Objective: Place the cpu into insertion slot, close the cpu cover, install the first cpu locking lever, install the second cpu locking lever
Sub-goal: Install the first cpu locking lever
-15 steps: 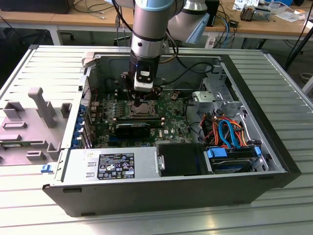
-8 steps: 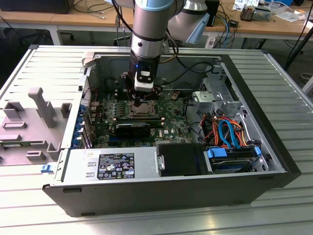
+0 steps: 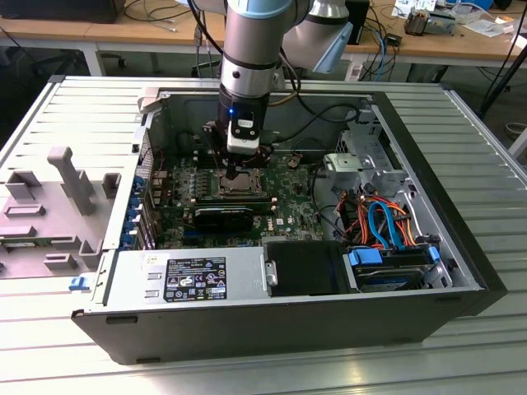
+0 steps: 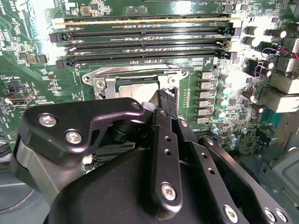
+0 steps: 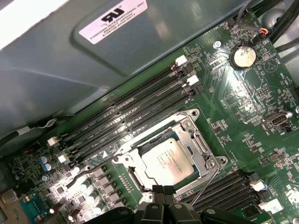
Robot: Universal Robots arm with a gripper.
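jaws closed together, gripping nothing visible, just beside the seated cpu (image 5: 167, 160).

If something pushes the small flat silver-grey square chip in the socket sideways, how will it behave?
The small flat silver-grey square chip is probably stiff, given its metal top. Pushed sideways it likely would not slide, as the thin silver metal frame plate surrounds it. Its smooth top looks slippery.
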